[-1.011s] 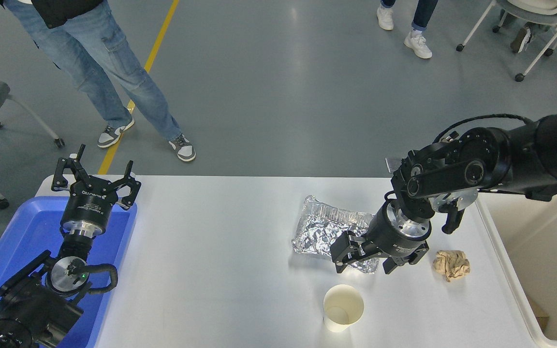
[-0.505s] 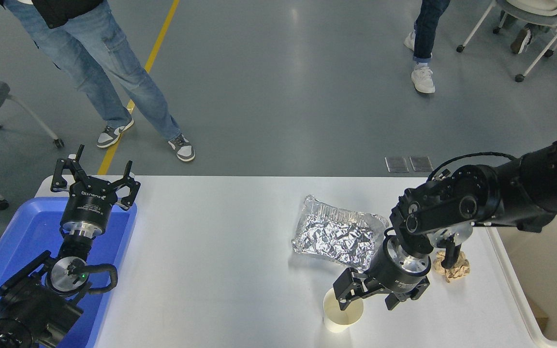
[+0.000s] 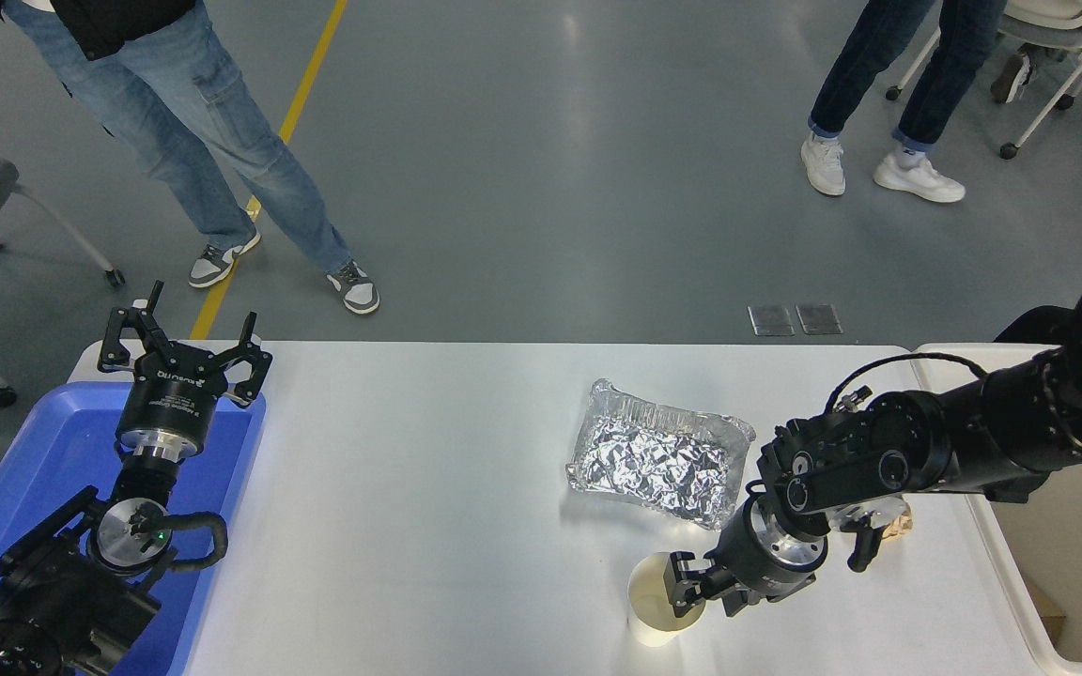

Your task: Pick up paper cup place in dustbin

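The paper cup stands upright near the table's front edge, open end up, white with a cream inside. My right gripper comes in from the right and sits low against the cup's right rim, covering part of it. The gripper is closed on the rim. The dustbin, a large cream-white bin, stands off the table's right edge, well to the right of the cup. My left gripper is parked open above the blue tray at the lower left.
A crumpled foil tray lies just behind the cup. A brown paper ball peeks out behind my right forearm. A blue tray sits at the left. Two people stand on the floor beyond the table.
My right gripper has come down and forward from above the foil tray to the cup's right rim. The cup has not moved. A person at the top right has walked further into view.
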{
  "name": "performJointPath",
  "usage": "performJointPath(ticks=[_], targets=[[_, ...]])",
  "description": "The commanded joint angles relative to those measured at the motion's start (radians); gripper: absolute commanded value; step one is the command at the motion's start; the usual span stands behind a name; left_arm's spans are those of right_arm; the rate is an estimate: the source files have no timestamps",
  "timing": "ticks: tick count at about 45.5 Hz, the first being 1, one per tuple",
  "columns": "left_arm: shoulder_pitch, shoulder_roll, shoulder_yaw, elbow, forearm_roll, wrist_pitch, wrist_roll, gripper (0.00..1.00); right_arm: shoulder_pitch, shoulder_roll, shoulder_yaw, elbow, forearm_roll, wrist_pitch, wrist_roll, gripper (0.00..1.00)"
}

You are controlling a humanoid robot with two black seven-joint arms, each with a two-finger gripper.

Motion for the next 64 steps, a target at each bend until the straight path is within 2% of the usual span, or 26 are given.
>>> performJointPath(ticks=[1, 19, 26, 35, 51, 58, 64], targets=[[0.001, 0.000, 0.000, 0.000, 0.000, 0.000, 0.000, 1.00, 0.036, -0.013, -0.006, -0.002, -0.003, 0.026, -0.002, 0.00], [0.001, 0.000, 0.000, 0.000, 0.000, 0.000, 0.000, 1.00, 0.355, -0.137, -0.126, 0.161, 0.014, 0.111, -0.010, 0.00], [0.001, 0.000, 0.000, 0.000, 0.000, 0.000, 0.000, 1.00, 0.618, -0.237, -0.187, 0.270, 0.031, 0.224, -0.010, 0.00], [0.000, 0.000, 0.001, -0.002, 0.001, -0.002, 0.000, 1.00, 0.951, -0.271, -0.215, 0.288, 0.047, 0.477, 0.000, 0.00], [0.000, 0.000, 0.001, 0.000, 0.001, -0.002, 0.002, 1.00, 1.067, -0.271, -0.220, 0.282, 0.044, 0.477, 0.000, 0.00], [0.000, 0.000, 0.001, 0.000, 0.001, -0.002, 0.000, 1.00, 1.051, -0.324, -0.258, 0.244, -0.024, 0.477, 0.001, 0.00], [0.000, 0.000, 0.001, 0.000, 0.001, -0.002, 0.000, 1.00, 0.981, -0.467, -0.264, 0.158, -0.201, 0.477, 0.003, 0.00]])
